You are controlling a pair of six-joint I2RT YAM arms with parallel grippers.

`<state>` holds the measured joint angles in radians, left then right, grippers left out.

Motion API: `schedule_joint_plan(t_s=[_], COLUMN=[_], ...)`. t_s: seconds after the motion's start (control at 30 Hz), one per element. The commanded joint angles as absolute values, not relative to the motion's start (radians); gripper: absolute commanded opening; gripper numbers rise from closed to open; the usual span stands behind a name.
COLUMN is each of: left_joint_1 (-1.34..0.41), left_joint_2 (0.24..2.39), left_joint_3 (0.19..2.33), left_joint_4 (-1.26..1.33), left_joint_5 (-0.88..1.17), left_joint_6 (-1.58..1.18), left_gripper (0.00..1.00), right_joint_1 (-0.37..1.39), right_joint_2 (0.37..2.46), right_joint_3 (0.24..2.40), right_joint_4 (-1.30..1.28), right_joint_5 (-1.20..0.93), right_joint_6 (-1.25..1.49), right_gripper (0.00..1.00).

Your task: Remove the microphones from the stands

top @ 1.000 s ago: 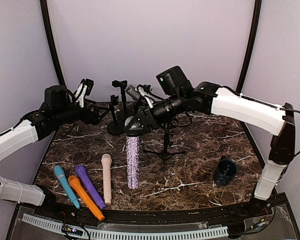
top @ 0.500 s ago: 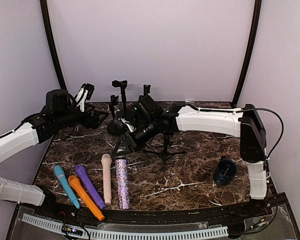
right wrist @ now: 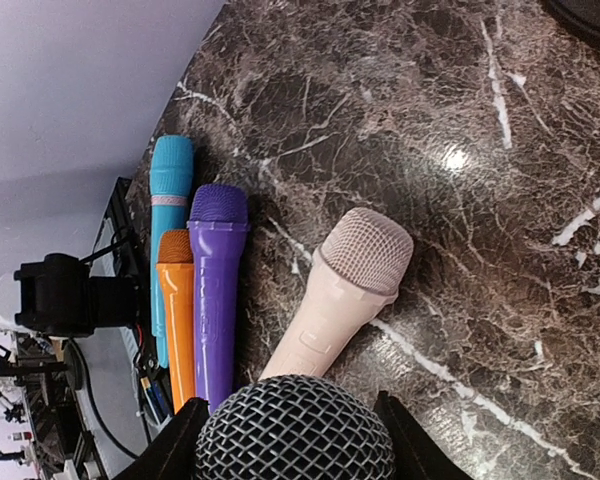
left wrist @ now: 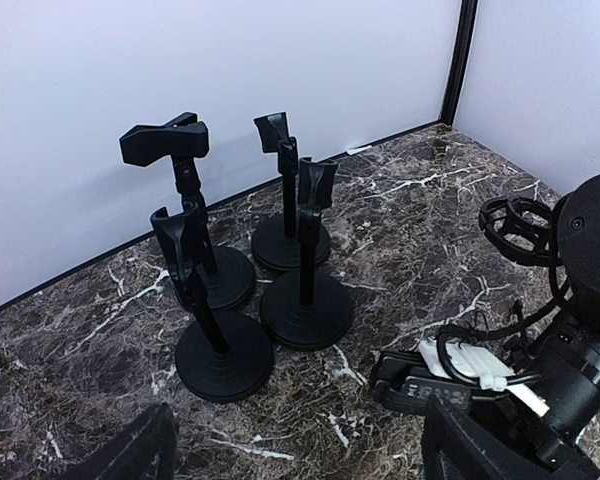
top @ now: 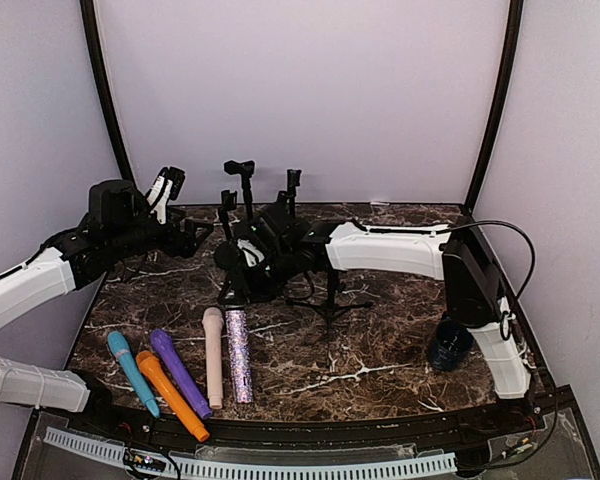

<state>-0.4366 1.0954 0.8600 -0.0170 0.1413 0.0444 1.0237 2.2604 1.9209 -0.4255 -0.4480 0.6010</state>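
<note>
The glittery silver-purple microphone [top: 238,355] with a black mesh head [right wrist: 295,425] lies lengthwise just right of a beige microphone [top: 213,350], low over or on the marble. My right gripper [top: 242,290] [right wrist: 292,445] is shut on its head end, one jaw on each side of the mesh. The tripod stand [top: 330,290] stands behind it with its shock-mount ring [left wrist: 520,225] holding nothing. My left gripper [top: 195,232] [left wrist: 300,460] hangs open near several black round-base stands [left wrist: 305,310], nothing between its fingers.
Purple [top: 178,370], orange [top: 168,393] and teal [top: 130,370] microphones lie side by side at the front left. The round-base stands [top: 242,215] cluster at the back centre, their clips holding nothing. A dark blue cup [top: 450,342] sits at the right.
My right arm has swung the glittery microphone down and to the left, from the table's middle to beside the beige microphone. The left arm has barely moved.
</note>
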Motion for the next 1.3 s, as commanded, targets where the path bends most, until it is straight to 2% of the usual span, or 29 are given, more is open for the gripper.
schedule_joint_plan(t_s=[0.0,0.4,0.7,0.93,1.27], left_joint_1=[-0.434,-0.434,-0.434,-0.434,-0.434], left_joint_2=[1.077,1.082,1.081,1.075,1.060], left_joint_3=[0.844,0.844,0.844,0.842,0.847], left_joint_4=[-0.003,-0.003,-0.003,-0.003,-0.003], left_joint_5=[0.138,0.132,0.132,0.128,0.083], left_joint_6=[0.057,0.052,0.046,0.045,0.051], left_gripper=[0.86,0.86,0.86,0.86,0.86], right_joint_1=[1.037,1.064,1.065,1.069,1.073], right_joint_2=[2.325,2.368,2.387,2.383,2.210], right_joint_3=[1.974,1.958,1.954,1.949,1.824], right_joint_4=[-0.408,-0.304,-0.279,-0.259,-0.092], right_joint_5=[-0.286,-0.196,-0.170,-0.187,-0.235], right_joint_6=[0.610,0.696,0.715,0.710,0.579], right_gripper=[0.37,0.49,0.65,0.67,0.80])
